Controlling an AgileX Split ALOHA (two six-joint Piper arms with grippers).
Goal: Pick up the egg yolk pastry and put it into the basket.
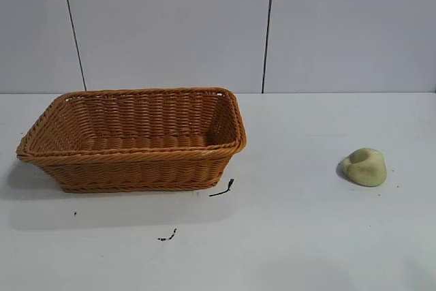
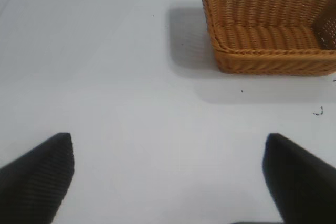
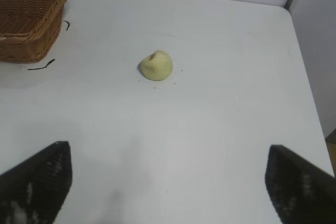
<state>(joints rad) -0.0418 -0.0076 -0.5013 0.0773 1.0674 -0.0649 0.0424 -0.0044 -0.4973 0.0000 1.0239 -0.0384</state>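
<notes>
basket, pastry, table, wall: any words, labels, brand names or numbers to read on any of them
None: no view shows any readable text.
The basket is plain woven wicker with no tag.
The egg yolk pastry has no wrapper or print.
The table bears only two small dark squiggly scraps and specks near the basket, not writing.
The wall panels are blank.

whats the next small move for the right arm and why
Probably ease the right tool forward toward the egg yolk pastry: its fingers stand wide open and empty, well short of the pastry, which sits alone on the table, apart from the basket.
</notes>
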